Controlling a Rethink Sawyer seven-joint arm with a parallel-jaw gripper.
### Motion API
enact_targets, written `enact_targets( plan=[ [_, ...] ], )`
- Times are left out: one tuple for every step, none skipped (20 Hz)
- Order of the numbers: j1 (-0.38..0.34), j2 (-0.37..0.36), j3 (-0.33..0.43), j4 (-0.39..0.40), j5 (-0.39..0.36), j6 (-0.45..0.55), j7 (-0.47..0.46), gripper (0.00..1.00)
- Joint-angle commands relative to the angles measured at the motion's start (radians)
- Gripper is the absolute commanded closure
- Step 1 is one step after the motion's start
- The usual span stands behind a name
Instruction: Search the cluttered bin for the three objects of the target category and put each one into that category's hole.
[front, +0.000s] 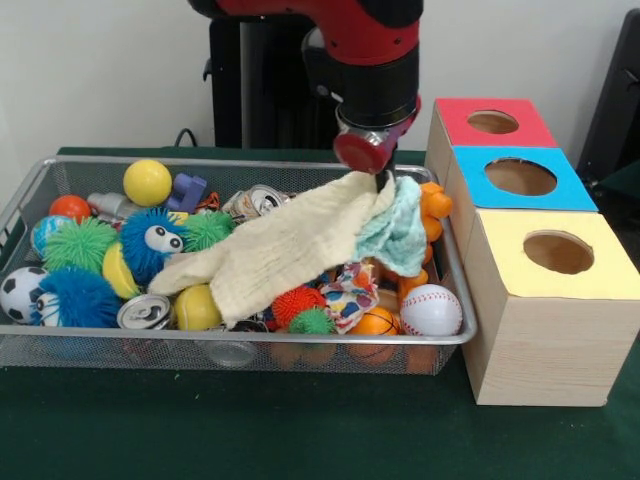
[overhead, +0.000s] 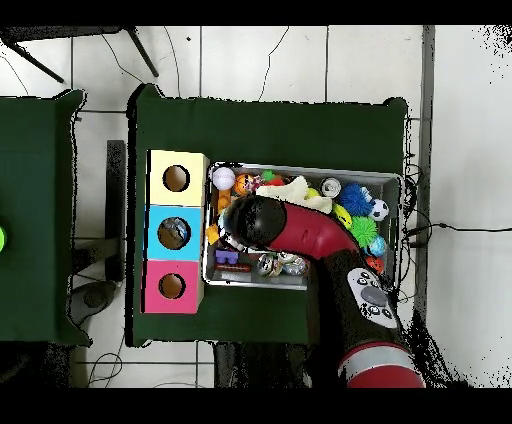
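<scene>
Nearest the front camera, the wide, shallow silver wire-mesh bin (front: 452, 341) is seen on the dark green tablecloth (front: 300, 430), crowded with toys. Along its near wall a black-and-white soccer ball (front: 20, 291), a fuzzy blue ball (front: 78, 297), a silver can end (front: 143, 312), a yellow ball (front: 198, 308), a spiky orange ball (front: 296, 303), a small orange basketball (front: 376, 322) and a white baseball with red stitching (front: 431, 310) are lined up.

Further in, a pale cream cloth (front: 290, 248) is draped diagonally across the clutter, its lower end lying among the toys and its upper end raised at the bin's far right, together with a light teal cloth (front: 400, 232). Both cloths are gathered beneath the red-and-black gripper (front: 383, 178); it appears to be clamped on the cream cloth, though the fingertips are largely hidden by fabric.

To the right of the bin, three pale wooden boxes are set in a row: the yellow-faced box (front: 545, 300) nearest, then the blue-faced box whose round hole (front: 520, 177) is the target, and the red-faced box (front: 490, 122) farthest. The blue hole lies just beside the middle of the bin's right side, close to the gripper.

At the bin's far wall, a smooth yellow ball (front: 147, 182) and a purple plastic piece (front: 186, 191) are found.
</scene>
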Motion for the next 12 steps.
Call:
enact_targets(
  plan=[
    [-0.019,-0.037,0.170,0.131,0.105,-0.041,0.211,1.00],
    [-0.015,-0.048,0.181,0.137,0.122,-0.036,0.219,1.00],
    [-0.012,-0.054,0.186,0.139,0.131,-0.033,0.221,1.00],
    [-0.014,-0.062,0.201,0.144,0.148,-0.032,0.220,1.00],
    [-0.015,-0.068,0.211,0.152,0.160,-0.036,0.222,1.00],
    [-0.015,-0.075,0.221,0.160,0.173,-0.041,0.223,1.00],
    [-0.014,-0.077,0.228,0.165,0.182,-0.047,0.226,1.00],
    [-0.013,-0.084,0.233,0.175,0.192,-0.053,0.231,1.00],
    [-0.009,-0.086,0.231,0.176,0.198,-0.053,0.237,1.00],
    [-0.007,-0.084,0.222,0.174,0.202,-0.052,0.245,1.00],
    [-0.004,-0.082,0.214,0.171,0.203,-0.049,0.250,1.00],
    [-0.012,-0.076,0.208,0.169,0.203,-0.054,0.245,1.00]
  ],
)
